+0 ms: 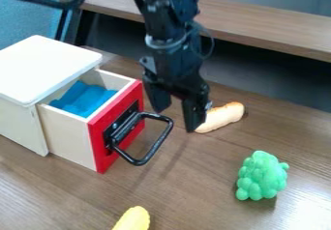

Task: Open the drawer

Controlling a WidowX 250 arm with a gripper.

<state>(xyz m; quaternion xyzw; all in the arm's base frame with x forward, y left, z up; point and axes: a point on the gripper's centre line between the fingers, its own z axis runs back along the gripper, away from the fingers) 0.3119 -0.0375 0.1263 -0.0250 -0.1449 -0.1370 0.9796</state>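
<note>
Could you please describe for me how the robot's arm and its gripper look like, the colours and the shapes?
The arm is black and jointed, with small, lighter bolt-like spots and a greyish rounded collar around its middle. A thin dark cable loops out beside it. The gripper is black too, with two broad, blocky fingers.

On the brown table (194,176), we see a bread roll (223,116), a bumpy green toy (262,176) nearer us, and a yellow thing (134,219) nearest. We see a blue thing (85,98), too.
</note>
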